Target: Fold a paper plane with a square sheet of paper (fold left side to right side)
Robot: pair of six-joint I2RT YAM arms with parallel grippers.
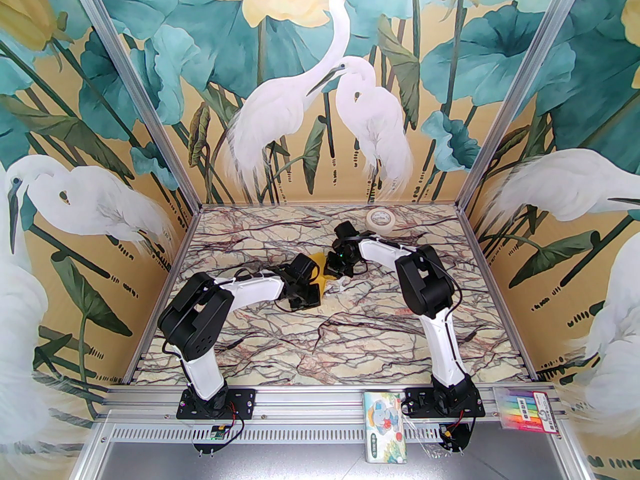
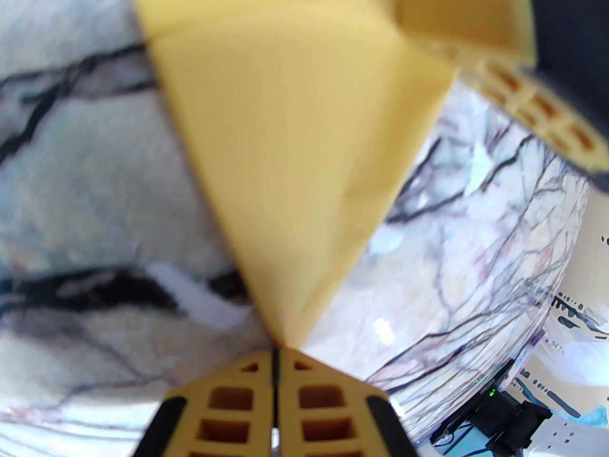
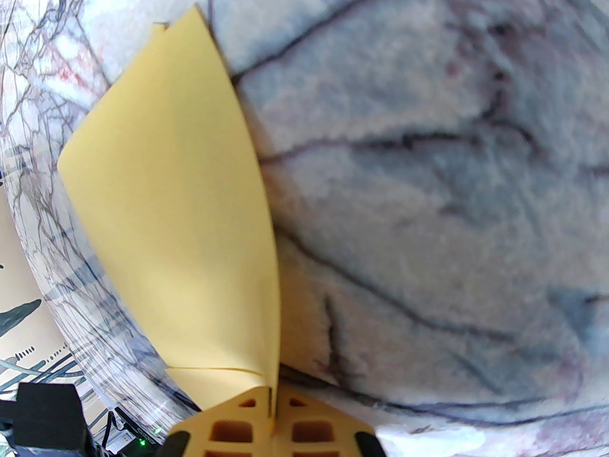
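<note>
The yellow sheet of paper (image 1: 318, 266) is folded into a pointed wedge with creases and hangs just above the marble table (image 1: 320, 348), held between both grippers. My left gripper (image 2: 276, 356) is shut on the paper's narrow tip (image 2: 285, 169); from above it sits at the paper's left (image 1: 311, 288). My right gripper (image 3: 272, 400) is shut on the paper's (image 3: 176, 207) edge, and from above it stands at the paper's right (image 1: 331, 269). The right fingers (image 2: 537, 107) also appear in the left wrist view, clamping the wide end. The arms hide most of the paper from above.
A cream tape roll (image 1: 381, 216) lies at the back of the table. Small white marks (image 1: 341, 284) sit on the marble beside the paper. A tissue pack (image 1: 385, 427) and a marker set (image 1: 525, 410) rest on the front rail. Painted walls enclose three sides.
</note>
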